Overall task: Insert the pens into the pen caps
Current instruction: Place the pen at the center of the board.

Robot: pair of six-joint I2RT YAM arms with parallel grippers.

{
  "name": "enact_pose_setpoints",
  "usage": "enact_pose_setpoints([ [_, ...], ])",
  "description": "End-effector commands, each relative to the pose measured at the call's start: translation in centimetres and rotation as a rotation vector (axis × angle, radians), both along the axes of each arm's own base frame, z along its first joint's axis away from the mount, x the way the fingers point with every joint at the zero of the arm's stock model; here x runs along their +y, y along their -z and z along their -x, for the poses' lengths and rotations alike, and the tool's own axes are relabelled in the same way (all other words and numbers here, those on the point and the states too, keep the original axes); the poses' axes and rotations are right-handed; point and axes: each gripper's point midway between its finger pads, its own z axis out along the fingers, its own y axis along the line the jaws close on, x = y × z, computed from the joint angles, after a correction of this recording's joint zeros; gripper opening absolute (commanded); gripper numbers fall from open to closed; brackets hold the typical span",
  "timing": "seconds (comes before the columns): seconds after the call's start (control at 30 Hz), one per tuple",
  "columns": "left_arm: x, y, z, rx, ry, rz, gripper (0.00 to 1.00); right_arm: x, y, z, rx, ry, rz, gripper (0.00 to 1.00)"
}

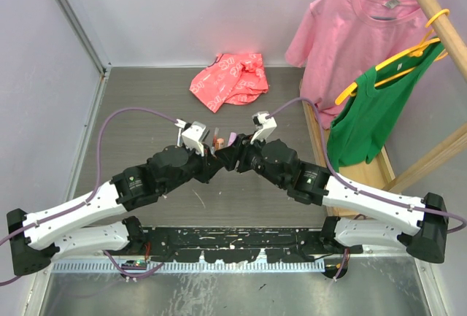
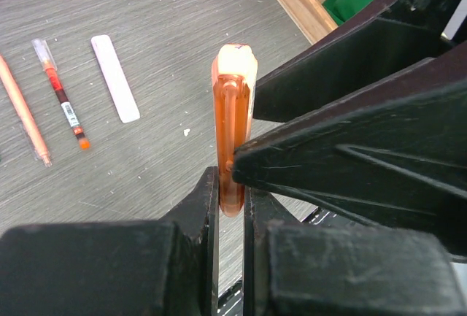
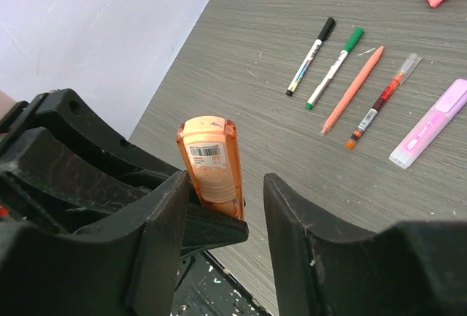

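Gripping a short translucent orange plastic pen [image 2: 233,130] upright above mid-table, the left gripper [image 2: 232,185] is clamped shut; the right gripper [image 3: 226,199], fingers apart, straddles it, seemingly readying a capping or handover pinch.

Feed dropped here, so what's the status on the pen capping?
Left gripper shut on orange highlighter. Right gripper open around it, not gripping. Other pens lying on table, nothing blocking.

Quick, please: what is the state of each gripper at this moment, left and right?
Left gripper: closed, holding the short orange pen upright.
Right gripper: open, its fingers on either side of the same pen, not yet gripping it.
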Motion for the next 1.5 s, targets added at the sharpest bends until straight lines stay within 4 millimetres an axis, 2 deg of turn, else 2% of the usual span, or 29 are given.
enact_pose_setpoints([
  [0.0,-0.3,-3.7,-0.8,-0.069,-0.027,0.108,0.0,0.9,-1.6,-0.2,-0.014,0.003,-0.067,0.5],
  [0.33,-0.5,-3.7,-0.7,-0.072,-0.014,0.114,0.0,1.2,-1.0,-0.4,-0.007,0.002,-0.059,0.4],
  [0.6,-0.5,-4.0,-0.4,-0.083,0.005,0.14,0.0,1.0,-0.6,-0.6,-0.005,0.016,-0.05,0.27],
  [0.67,-0.4,-4.0,-0.3,-0.083,0.003,0.139,0.06,0.9,-0.8,-0.7,-0.008,0.025,-0.056,0.22],
  [0.7,-0.4,-3.9,-0.3,-0.081,0.002,0.137,0.14,0.7,-0.9,-0.7,-0.01,0.029,-0.058,0.2],
  [0.8,-0.3,-3.7,-0.2,-0.078,0.006,0.133,0.3,0.4,-1.3,-0.8,-0.018,0.041,-0.061,0.19],
  [1.0,-0.3,-3.1,0.0,-0.064,0.014,0.117,0.44,-0.5,-1.9,-1.4,-0.036,0.078,-0.041,0.19],
  [1.2,2.0,-1.1,0.3,-0.044,-0.03,0.061,0.55,-3.4,-0.4,-3.4,-0.011,0.174,0.045,0.15],
  [1.47,8.2,3.5,-1.0,0.054,-0.188,-0.079,0.62,-7.6,4.7,-7.5,0.119,0.293,0.162,0.1],
])
